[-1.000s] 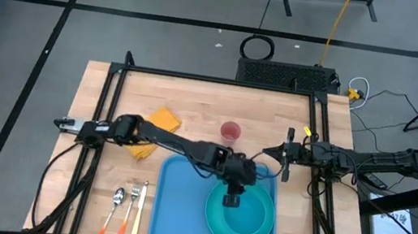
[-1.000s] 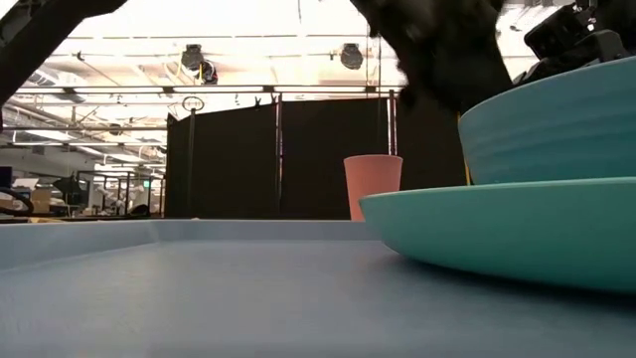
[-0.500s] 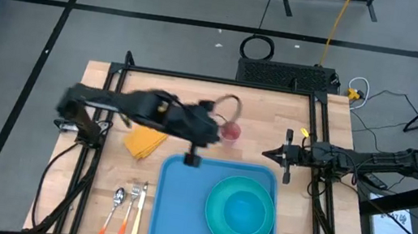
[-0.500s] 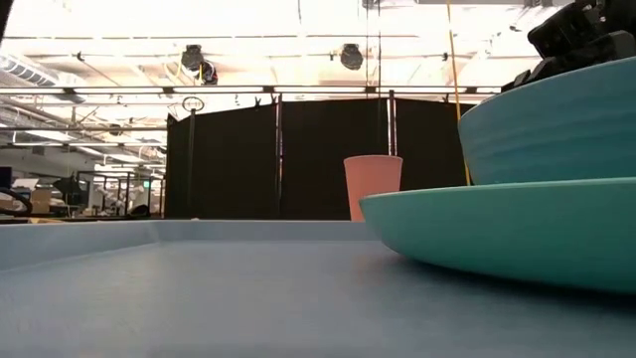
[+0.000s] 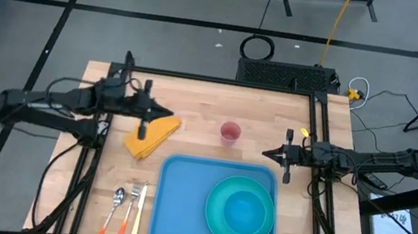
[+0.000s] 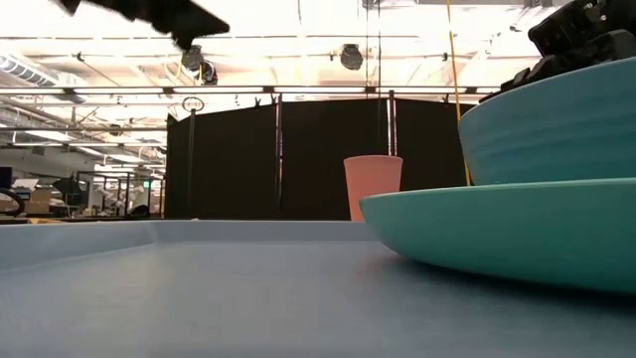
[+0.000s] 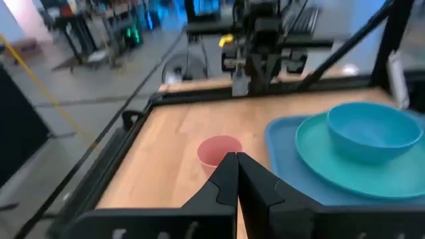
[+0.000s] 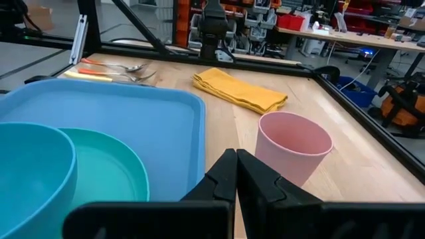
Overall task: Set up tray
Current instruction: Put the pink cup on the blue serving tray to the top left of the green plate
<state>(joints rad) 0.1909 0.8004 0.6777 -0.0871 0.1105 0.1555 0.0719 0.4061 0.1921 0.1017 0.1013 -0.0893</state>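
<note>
Your tray (image 5: 180, 203) lies at the near edge of the wooden desk (image 5: 203, 104), carrying 1 teal plate (image 5: 215, 220) with 1 bowl (image 5: 249, 213) on it. Your left end effector (image 5: 146, 114) hangs clenched and empty above the yellow napkin (image 5: 153, 135); the right end effector (image 5: 287, 157), also clenched, waits beside the tray's far corner. The pink cup (image 5: 230, 131) is light and could tip if you sweep across. Beyond the desk are grey floor and cables.

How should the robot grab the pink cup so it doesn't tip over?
Best bet: pinch the cup across its side wall, a little under the rim. It stands upright and open on bare wood, behind the tray, so its sides are free. The right pincer, now shut, sits beside it, so it could open wide and come in level from the cup's right. A rim pinch from above might also work.
</note>
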